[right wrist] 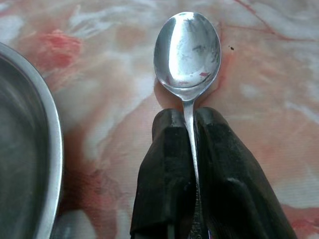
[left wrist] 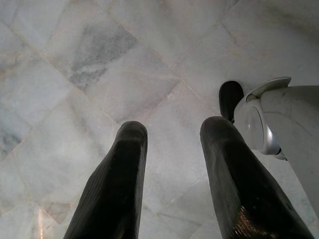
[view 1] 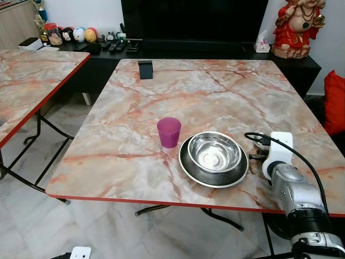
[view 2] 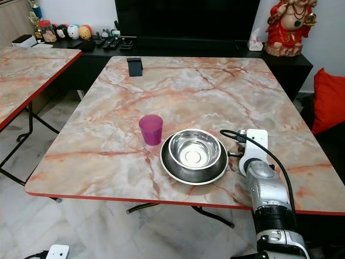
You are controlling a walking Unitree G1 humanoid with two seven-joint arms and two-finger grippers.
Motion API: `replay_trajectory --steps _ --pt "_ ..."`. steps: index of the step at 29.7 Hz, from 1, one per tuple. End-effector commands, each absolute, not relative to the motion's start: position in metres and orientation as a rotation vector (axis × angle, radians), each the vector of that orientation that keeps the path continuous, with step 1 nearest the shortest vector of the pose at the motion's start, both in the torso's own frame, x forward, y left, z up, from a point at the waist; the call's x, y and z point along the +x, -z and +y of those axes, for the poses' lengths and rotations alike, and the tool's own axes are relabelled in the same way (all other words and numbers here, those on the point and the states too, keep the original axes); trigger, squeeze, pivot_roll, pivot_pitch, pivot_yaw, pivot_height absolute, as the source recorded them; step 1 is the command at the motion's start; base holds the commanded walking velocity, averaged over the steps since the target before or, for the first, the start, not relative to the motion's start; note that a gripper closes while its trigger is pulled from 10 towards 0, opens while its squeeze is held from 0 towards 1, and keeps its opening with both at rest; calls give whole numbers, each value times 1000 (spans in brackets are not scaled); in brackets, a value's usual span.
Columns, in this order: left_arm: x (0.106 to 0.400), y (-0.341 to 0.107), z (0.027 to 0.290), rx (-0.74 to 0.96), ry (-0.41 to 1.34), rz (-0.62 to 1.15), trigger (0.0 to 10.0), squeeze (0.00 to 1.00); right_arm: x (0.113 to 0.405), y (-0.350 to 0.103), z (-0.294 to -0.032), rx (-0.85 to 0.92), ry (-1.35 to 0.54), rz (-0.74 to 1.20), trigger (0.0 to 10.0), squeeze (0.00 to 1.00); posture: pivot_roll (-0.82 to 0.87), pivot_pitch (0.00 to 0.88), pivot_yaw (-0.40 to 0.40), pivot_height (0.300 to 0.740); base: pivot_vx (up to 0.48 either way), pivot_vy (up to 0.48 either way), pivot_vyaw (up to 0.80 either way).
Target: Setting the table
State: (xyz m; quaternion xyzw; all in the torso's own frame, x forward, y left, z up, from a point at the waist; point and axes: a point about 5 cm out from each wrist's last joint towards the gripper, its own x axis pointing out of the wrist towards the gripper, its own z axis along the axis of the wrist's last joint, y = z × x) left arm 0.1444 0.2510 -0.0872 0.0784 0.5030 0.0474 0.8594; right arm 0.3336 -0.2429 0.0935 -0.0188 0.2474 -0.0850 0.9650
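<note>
Your right hand (right wrist: pixel 188 124) is over the marble-patterned counter (view 1: pixel 215 91), near its front right part, just to the right of the metal plate (view 1: pixel 213 171). Its two black fingers (right wrist: pixel 164 169) are pressed together on the handle of a silver spoon (right wrist: pixel 187 50). The spoon's bowl sticks out beyond the fingertips, facing up, close above the counter; whether it touches the surface cannot be told. The plate's rim lies just beside the spoon.

A steel bowl (view 1: pixel 214 151) sits inside the plate. A purple cup (view 1: pixel 168 132) stands upright just left of the plate, close to its rim. A small black object (view 1: pixel 145 69) stands near the far edge of the counter, well apart from the rest.

Your left hand (left wrist: pixel 172 169) hangs low over the pale tiled floor (left wrist: pixel 89 74), its fingers parted and holding nothing.
</note>
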Motion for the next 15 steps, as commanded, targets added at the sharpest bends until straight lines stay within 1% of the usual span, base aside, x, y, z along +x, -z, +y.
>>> replay_trajectory --steps 1,15 --pt "144 87 251 160 -106 1059 10000 0 339 -101 -243 -64 161 479 10000 0 -4 0 1 711 0 0 0" --pt "144 87 252 173 -103 1059 10000 0 339 -96 -236 -57 131 457 10000 0 1 0 13 711 0 0 0"
